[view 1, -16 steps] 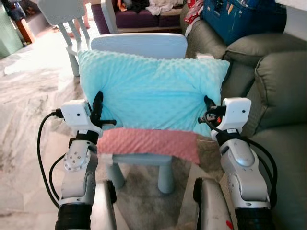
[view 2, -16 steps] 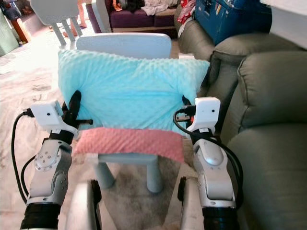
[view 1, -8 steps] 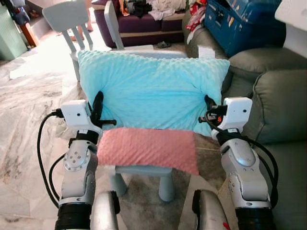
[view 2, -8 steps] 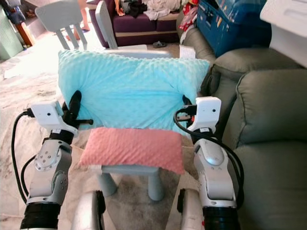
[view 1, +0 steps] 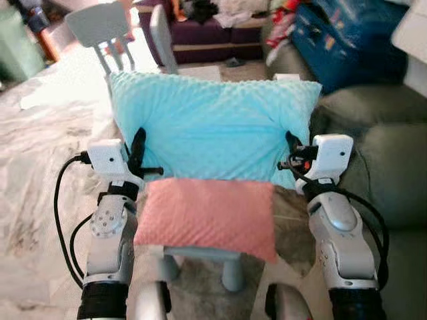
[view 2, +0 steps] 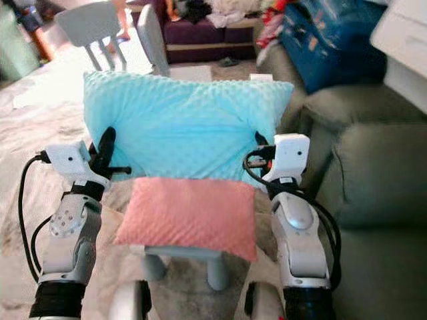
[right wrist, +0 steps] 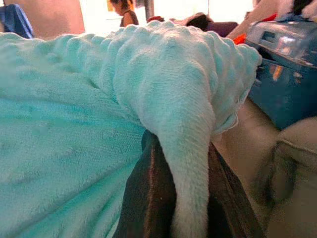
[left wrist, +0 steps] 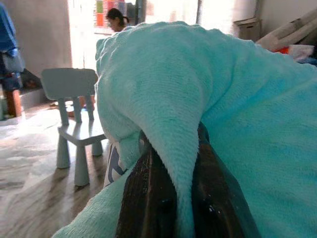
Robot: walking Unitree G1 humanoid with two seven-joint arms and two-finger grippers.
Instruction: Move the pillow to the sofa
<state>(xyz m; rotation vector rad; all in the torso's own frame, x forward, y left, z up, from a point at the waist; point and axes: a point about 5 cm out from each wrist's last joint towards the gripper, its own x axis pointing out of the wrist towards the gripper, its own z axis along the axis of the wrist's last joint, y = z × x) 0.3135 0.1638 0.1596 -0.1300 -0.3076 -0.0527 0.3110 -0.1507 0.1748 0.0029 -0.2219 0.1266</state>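
my left gripper [view 1: 138, 148] and right gripper [view 1: 291, 148] each pinch a pillow [view 1: 213, 127] edge, so it hangs level between them.

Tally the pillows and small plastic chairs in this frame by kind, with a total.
Soft dimpled turquoise pillow, held up at its two lower corners by the left end effector and right end effector: 1
Soft dimpled pink pillow on the near chair: 1
Pale grey plastic children's chairs: 3
Total: 5

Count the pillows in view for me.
2. The teal pillow is pinched at both ends by the left tool and right tool. The pink pillow lies on the small chair below it.
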